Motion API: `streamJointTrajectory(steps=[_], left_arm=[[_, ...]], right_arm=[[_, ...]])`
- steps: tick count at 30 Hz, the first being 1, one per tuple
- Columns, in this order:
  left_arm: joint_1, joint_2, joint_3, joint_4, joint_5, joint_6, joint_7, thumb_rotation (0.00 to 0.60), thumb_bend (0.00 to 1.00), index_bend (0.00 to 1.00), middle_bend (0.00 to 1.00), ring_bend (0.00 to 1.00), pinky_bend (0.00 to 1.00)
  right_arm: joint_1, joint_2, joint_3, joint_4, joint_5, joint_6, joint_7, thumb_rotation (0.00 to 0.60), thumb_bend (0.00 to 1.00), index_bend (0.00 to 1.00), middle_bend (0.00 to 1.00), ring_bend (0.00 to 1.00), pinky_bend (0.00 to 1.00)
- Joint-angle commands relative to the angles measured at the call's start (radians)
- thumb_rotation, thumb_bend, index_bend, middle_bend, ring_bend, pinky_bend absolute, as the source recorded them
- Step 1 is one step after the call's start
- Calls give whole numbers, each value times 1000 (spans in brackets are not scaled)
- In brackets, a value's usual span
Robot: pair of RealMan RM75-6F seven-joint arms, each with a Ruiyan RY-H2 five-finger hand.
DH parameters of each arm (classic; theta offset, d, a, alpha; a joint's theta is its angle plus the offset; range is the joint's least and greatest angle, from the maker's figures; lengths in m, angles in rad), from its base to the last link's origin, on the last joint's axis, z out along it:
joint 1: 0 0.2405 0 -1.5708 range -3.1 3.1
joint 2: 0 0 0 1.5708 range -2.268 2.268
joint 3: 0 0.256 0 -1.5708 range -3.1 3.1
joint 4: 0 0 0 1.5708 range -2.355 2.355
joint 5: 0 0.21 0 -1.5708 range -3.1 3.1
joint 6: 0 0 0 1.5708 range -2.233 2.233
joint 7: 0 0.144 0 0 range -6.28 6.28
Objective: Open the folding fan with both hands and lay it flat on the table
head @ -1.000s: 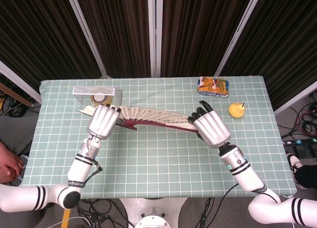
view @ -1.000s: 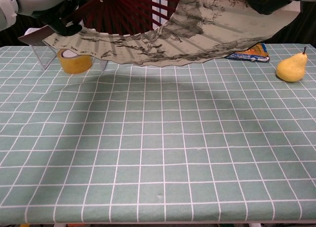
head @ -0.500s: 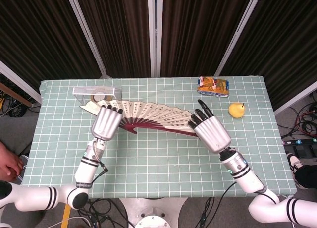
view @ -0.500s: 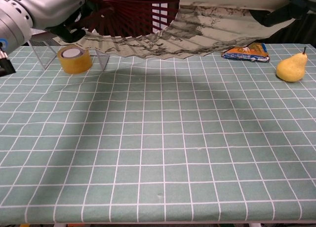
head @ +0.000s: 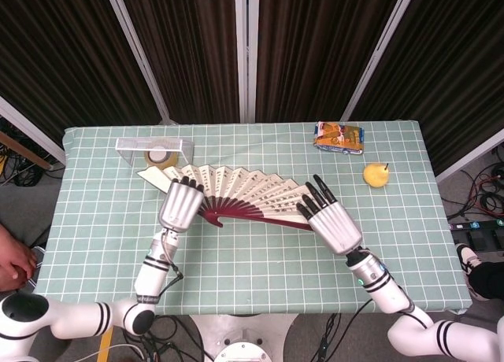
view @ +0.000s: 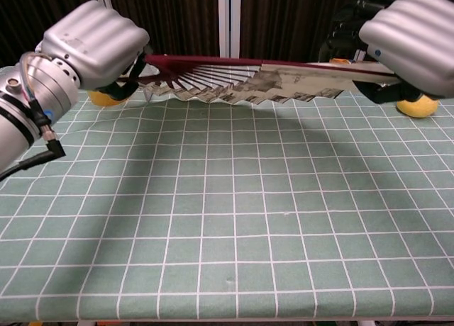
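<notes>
Mid-table, my left hand (head: 181, 206) grips left end of folding fan (head: 236, 190); my right hand (head: 331, 220) grips right end. Fan spread wide, held level well above green checked cloth (head: 252, 260), not yet lying on it. Far right: pear (head: 376, 174), snack packet (head: 339, 137). Far left: tape roll (head: 161, 154).

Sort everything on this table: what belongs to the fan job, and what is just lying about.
Belongs to the job:
folding fan, spread open
left hand, holding one end
right hand, holding the other end
table, where it gets laid

Just lying about:
pear
snack packet
yellow tape roll
clear stand
</notes>
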Motion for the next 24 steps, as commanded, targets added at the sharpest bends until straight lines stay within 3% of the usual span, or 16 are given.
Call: streamJointTrajectory(steps=[1, 4, 11, 14, 16, 24], left_arm=[[15, -32, 5, 13, -18, -15, -2, 600, 302, 222, 354, 271, 591], [23, -48, 6, 12, -22, -27, -12, 600, 192, 131, 256, 157, 457], [35, -77, -3, 6, -50, -69, -36, 600, 14, 75, 166, 82, 370], [38, -78, -4, 4, -61, -93, -47, 600, 0, 55, 119, 48, 335], [41, -75, -14, -7, -84, -115, -62, 600, 0, 45, 97, 30, 314], [29, 18, -64, -144, -213, -268, -143, 600, 0, 0, 10, 0, 237]], right_arm=[[-23, -23, -21, 24, 2, -8, 5, 600, 544, 170, 213, 10, 0], [-43, -29, -36, 27, 12, -24, -6, 600, 513, 31, 128, 0, 0], [-82, -14, -43, -27, 93, -85, -29, 600, 305, 0, 5, 0, 0], [-88, 4, -36, -61, 136, -121, -21, 600, 86, 0, 0, 0, 0], [-88, 16, -34, -84, 158, -148, -17, 600, 12, 0, 0, 0, 0], [-61, 87, -12, -198, 273, -274, -44, 600, 0, 0, 0, 0, 0]])
